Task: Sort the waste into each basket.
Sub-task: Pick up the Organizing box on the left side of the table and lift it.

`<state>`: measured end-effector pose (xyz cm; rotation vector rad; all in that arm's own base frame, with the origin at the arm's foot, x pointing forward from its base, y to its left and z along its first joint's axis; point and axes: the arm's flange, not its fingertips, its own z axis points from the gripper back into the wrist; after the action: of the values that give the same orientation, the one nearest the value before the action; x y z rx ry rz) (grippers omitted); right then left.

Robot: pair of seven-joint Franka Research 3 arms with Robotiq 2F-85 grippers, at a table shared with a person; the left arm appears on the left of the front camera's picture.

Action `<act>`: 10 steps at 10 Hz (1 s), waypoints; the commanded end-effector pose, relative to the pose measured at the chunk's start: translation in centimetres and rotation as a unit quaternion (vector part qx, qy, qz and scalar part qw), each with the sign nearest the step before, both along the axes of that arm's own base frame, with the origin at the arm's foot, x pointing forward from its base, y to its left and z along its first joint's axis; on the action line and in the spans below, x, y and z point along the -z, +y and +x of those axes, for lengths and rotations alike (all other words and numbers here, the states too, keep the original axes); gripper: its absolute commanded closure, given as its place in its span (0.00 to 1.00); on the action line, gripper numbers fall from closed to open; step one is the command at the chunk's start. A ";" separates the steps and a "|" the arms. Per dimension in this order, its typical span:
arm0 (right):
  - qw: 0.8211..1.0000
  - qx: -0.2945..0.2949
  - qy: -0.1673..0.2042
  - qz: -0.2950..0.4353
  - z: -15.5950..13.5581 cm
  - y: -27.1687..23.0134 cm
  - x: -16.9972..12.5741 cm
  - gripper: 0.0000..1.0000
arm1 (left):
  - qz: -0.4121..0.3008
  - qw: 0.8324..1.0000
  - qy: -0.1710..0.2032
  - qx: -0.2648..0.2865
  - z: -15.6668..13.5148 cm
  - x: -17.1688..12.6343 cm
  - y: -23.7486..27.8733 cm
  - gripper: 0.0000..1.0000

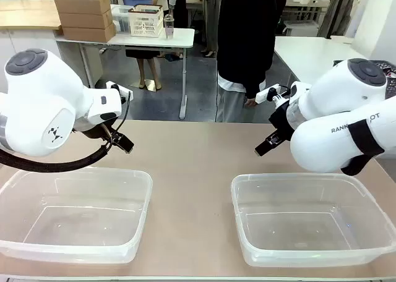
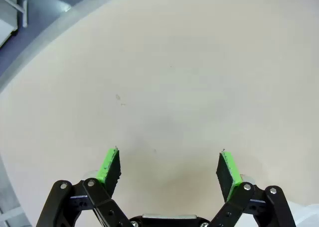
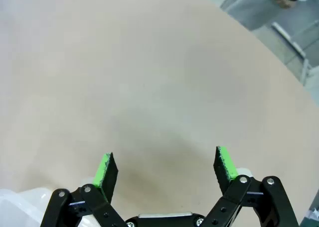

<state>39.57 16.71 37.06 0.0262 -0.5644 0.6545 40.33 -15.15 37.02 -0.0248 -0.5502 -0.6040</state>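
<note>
Nearest, the left gripper (image 2: 169, 163) hovers over the plain beige table (image 2: 164, 72), its green-padded fingers (image 2: 110, 163) spread wide. The right gripper (image 3: 167, 163) hangs the same way, with its fingers parted over the tabletop and a corner of clear plastic showing at the lower left edge of its wrist view.

In the front view, both grippers sit just beyond the far rims of two clear plastic tubs: the left basket (image 1: 80, 174) on the near left of the table and the right basket (image 1: 297, 178) on the near right. The two stand upright and well apart.

Across the table stands a person (image 1: 247, 41) in a dark top, one hand (image 1: 251, 101) low near the far edge, close to the right arm. Farther back, another table carries stacked cardboard boxes (image 1: 83, 16) and a white crate (image 1: 146, 20).
</note>
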 end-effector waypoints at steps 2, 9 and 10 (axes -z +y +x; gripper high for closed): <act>1.000 0.000 0.000 0.000 0.0 0.0 0.0 0.00 | 0.000 1.000 0.000 0.000 0.0 0.0 0.0 0.00; 1.000 0.000 0.000 0.000 0.0 0.0 0.0 0.00 | 0.000 1.000 0.000 0.000 0.0 0.0 0.0 0.00; 1.000 0.000 0.000 0.000 0.0 0.0 0.0 0.00 | 0.000 1.000 0.000 0.000 0.0 0.0 0.0 0.00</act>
<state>39.56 16.72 37.04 0.0256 -0.5641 0.6553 40.34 -15.15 37.02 -0.0249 -0.5502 -0.6034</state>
